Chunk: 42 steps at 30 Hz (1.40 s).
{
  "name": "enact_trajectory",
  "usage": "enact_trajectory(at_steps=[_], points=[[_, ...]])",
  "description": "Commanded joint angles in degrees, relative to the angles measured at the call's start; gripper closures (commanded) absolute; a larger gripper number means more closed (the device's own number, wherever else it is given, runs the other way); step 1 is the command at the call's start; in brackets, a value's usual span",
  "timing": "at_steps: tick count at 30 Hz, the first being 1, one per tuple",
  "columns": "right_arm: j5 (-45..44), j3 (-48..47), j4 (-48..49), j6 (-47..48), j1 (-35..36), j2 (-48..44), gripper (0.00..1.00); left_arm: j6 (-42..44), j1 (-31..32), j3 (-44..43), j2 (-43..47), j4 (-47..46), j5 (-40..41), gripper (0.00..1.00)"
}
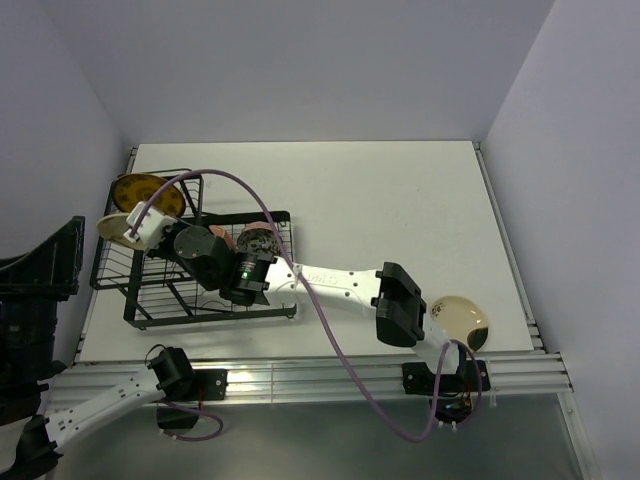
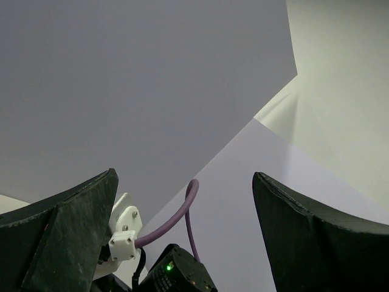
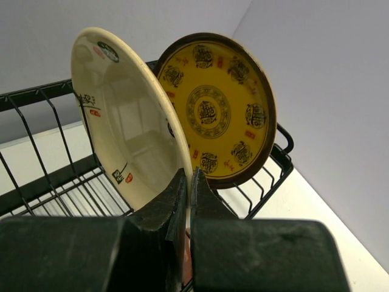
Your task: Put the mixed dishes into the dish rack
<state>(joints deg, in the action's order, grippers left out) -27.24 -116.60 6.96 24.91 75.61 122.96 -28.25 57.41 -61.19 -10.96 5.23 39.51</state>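
**Right end effector** [image 3: 189, 177]: fingers pressed together on the lower rim of the cream plate [image 3: 124, 131], pinching it on edge. The plate is upright with its hollow face showing, over the rack [image 3: 36, 161] at the upper left of the top view. The edge grip makes sense: the plate can drop between dividers without the fingers fouling the wires.

**Yellow plate** [image 3: 220, 109]: stands in the rack just behind the cream plate, leaning toward the end rail. The two faces are close, but I cannot tell if they touch. Judgement: the cream plate is meant for the next slot in front, so the plates file in a row.

**Left end effector** [image 2: 184, 177]: fingers spread wide with nothing between them, aimed at the wall. Its arm is folded at the lower left of the top view, clear of the right arm's reach.

**Second cream plate** [image 1: 462, 318]: flat on the counter [image 1: 380, 200] at lower right, beside the right arm's base. Not yet loaded.

**Pinkish dishes** [image 1: 258, 240]: in the rack's right part, partly hidden by the arm. Probably bowls.

**Risk:** the rim grip is thin, so the plate may swing if it knocks a wire.
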Motion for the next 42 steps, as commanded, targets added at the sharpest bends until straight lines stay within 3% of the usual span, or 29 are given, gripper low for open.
enact_trajectory(at_steps=[1, 14, 22, 27, 32, 37, 42], points=[[-1.0, 2.0, 4.5, -0.6, 0.5, -3.4, 1.0, -0.5, 0.1, -1.1, 0.9, 0.2, 0.1, 0.01], [-3.5, 6.9, 8.2, -1.4, 0.4, -6.4, 0.99, -2.1, 0.1, -1.4, 0.1, 1.5, -0.3, 0.01], [-4.2, 10.8, 10.9, -2.1, 0.4, -9.2, 0.74, -3.2, 0.1, -1.3, 0.0, 2.1, -0.8, 0.01], [-4.0, 11.0, 10.7, -2.4, 0.3, -9.6, 0.51, -3.8, 0.1, -1.7, -0.6, 2.8, -1.2, 0.01], [-3.6, 12.5, 12.5, -2.7, 0.3, -11.0, 0.35, -3.8, 0.1, -1.9, -1.2, 3.3, -1.8, 0.01], [-7.1, 16.4, 15.8, -4.1, 0.3, -14.8, 0.3, -4.0, 0.1, -6.1, -6.4, 8.8, -4.3, 0.01], [-16.6, 23.1, 16.2, -7.2, 0.1, -25.7, 0.26, -3.5, 0.1, -9.9, -11.4, 13.0, -9.3, 0.01]])
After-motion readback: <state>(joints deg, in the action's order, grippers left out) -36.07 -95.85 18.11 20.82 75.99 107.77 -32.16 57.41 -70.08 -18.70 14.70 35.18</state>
